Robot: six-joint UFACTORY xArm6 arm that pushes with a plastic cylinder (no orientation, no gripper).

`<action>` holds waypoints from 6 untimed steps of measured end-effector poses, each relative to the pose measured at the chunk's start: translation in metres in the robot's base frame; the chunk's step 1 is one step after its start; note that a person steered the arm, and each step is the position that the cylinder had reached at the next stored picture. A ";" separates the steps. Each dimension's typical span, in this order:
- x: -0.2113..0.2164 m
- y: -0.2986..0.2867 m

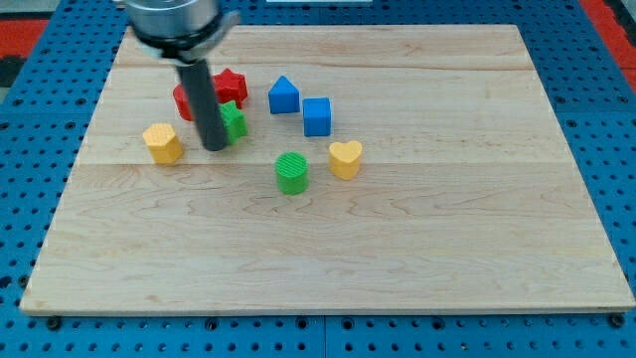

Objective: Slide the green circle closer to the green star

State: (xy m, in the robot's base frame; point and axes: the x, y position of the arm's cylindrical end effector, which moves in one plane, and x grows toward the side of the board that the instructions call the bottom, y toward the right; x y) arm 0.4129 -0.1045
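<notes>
Pale wooden board [417, 249] lies on a blue gridded surface [30, 60], and the arm's dark rod comes down over the board's upper-left part. The arm carries no gripper, so nothing is being grasped; my tip [214, 147] rests at board level with no block clamped to it.

Just to the view's right of my tip, touching or nearly touching the rod, sits the green star [234, 120]; the rod covers its left edge, so actual contact cannot be confirmed. The green circle [292, 172] stands farther to the right of my tip and a little toward the view's bottom, apart from both the tip and the star.

Behind the rod, toward the view's top, a red block [182, 99] shows on its left side and a red star [232, 83] on its right. A yellow block [162, 142] sits near my tip on the view's left. Well to the right lie a blue house-shaped block [283, 95], a blue cube [317, 116] and a yellow heart [345, 158].
</notes>
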 end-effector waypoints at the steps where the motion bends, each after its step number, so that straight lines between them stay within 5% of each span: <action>1: 0.010 0.034; 3: 0.104 0.027; 4: 0.097 0.092; 6: 0.055 0.008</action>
State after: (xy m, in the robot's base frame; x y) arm 0.4678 -0.0968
